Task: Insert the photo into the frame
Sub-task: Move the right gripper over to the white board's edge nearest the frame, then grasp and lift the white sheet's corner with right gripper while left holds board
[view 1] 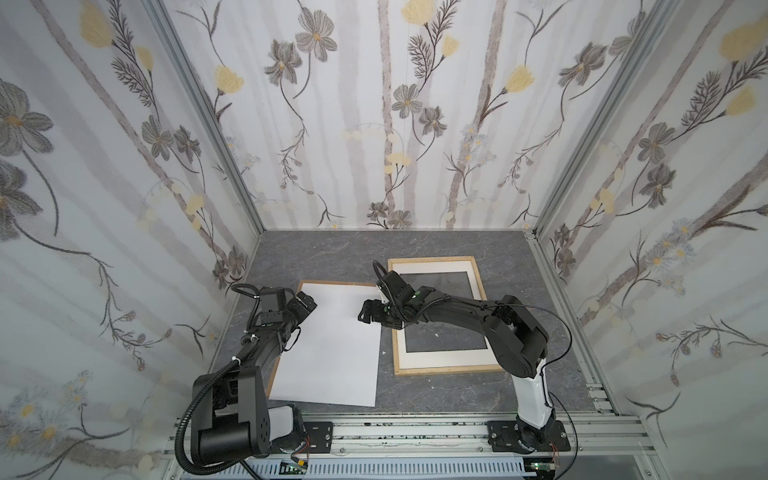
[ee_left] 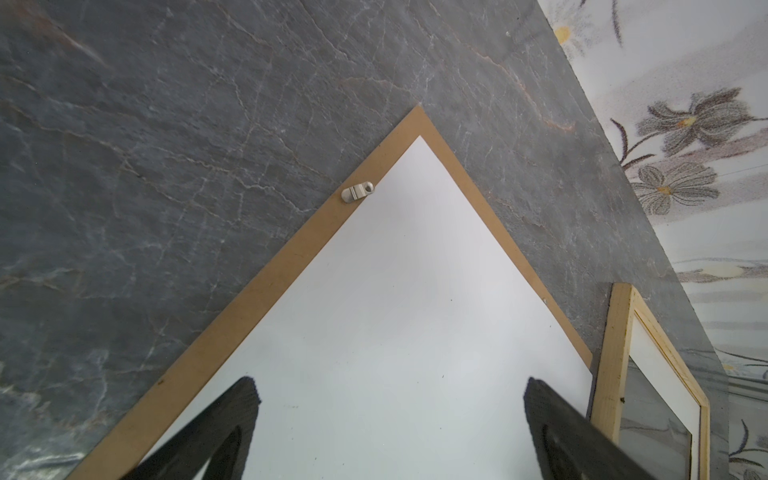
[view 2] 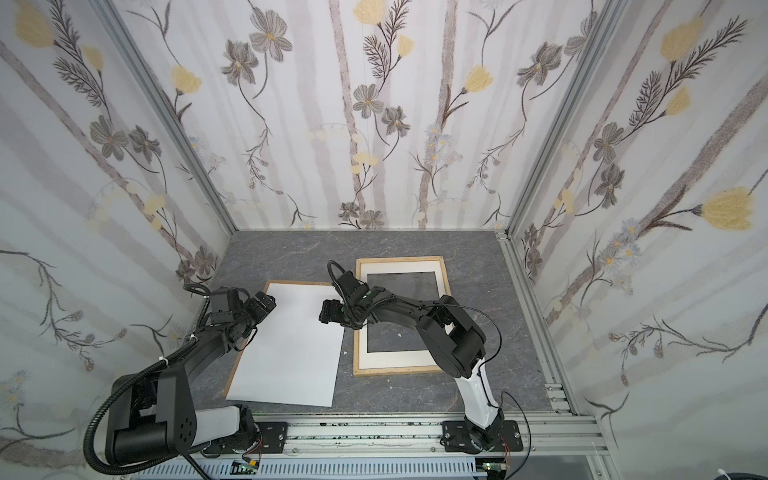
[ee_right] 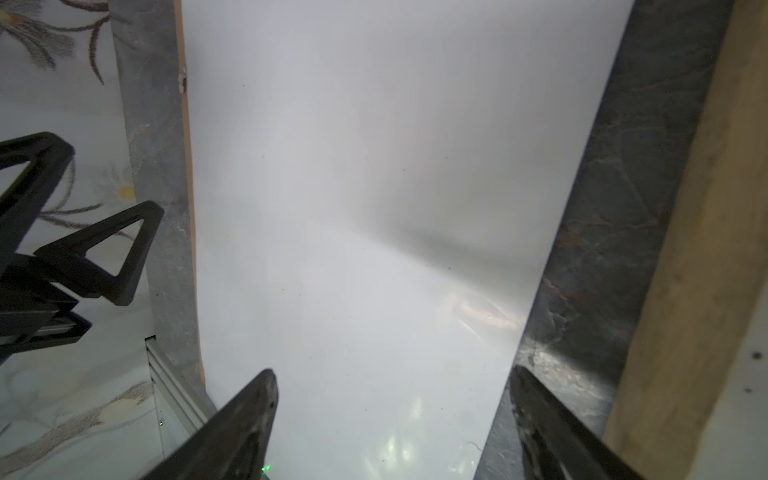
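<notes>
None of the job looks done — the photo point(view 1: 332, 345) lies white side up on the board point(ee_left: 291, 264), beside the frame point(view 1: 449, 369) — and the left fingers point(ee_left: 245, 399) and right fingers point(ee_right: 257, 399) hang spread wide over it.

- we've got the photo point(view 1: 332, 345) lying on top of the backing panel point(ee_left: 286, 268), on the left half of the table point(view 1: 457, 395)
- the frame point(view 1: 449, 370) sits right of it, slightly further back, not touching
- mat board point(view 1: 440, 357) lies inside the frame
</notes>
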